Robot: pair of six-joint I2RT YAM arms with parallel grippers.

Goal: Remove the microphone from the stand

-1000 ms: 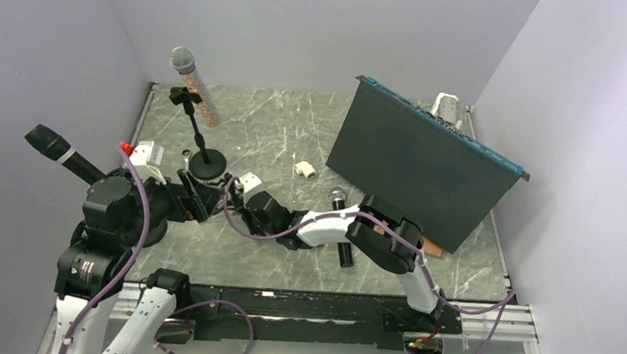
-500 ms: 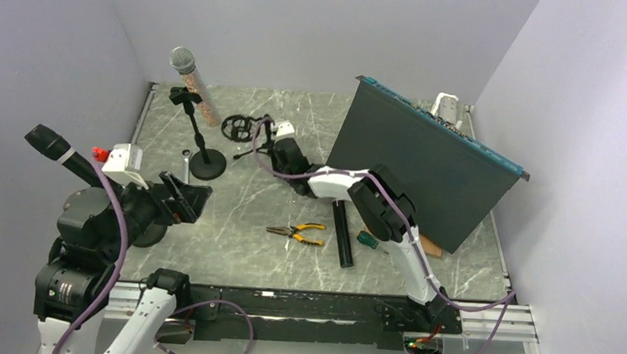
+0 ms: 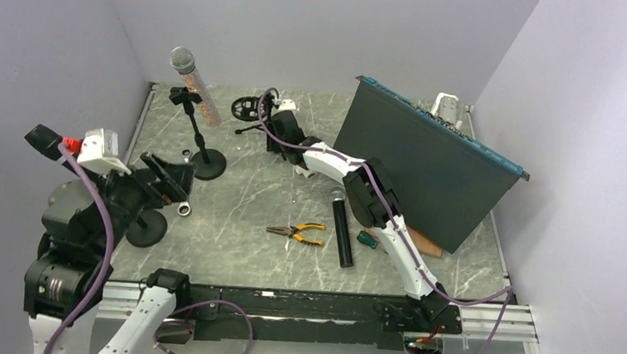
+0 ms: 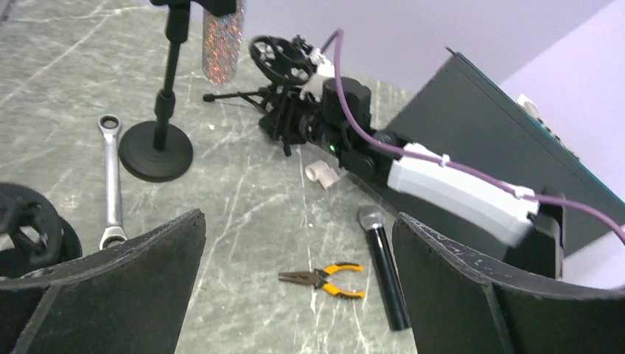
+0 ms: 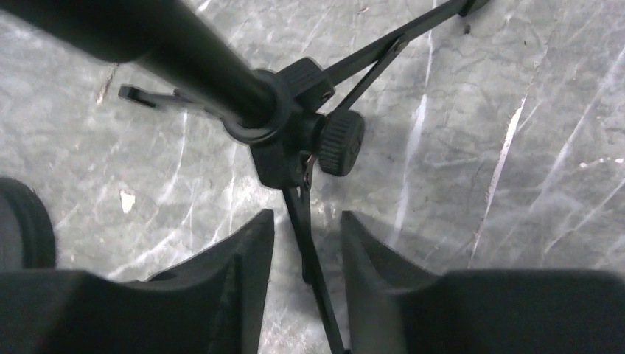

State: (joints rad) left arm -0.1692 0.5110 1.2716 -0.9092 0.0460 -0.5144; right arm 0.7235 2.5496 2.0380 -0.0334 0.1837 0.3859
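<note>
A glitter-bodied microphone with a grey mesh head sits tilted in the clip of a round-base stand at the back left; its body also shows in the left wrist view. A black microphone sits on a second stand whose base is at the near left. My left gripper is wide open and empty, in front of the first stand. My right gripper is open astride a leg of a small tripod stand, not touching it.
A loose black microphone, orange-handled pliers, a green screwdriver, a wrench and a white fitting lie on the marble table. A large dark panel leans at the right. The tripod's shock mount is behind the right gripper.
My right arm swung from the table's front middle to the back, ending at the tripod stand. My left arm drew back to the left and rose.
</note>
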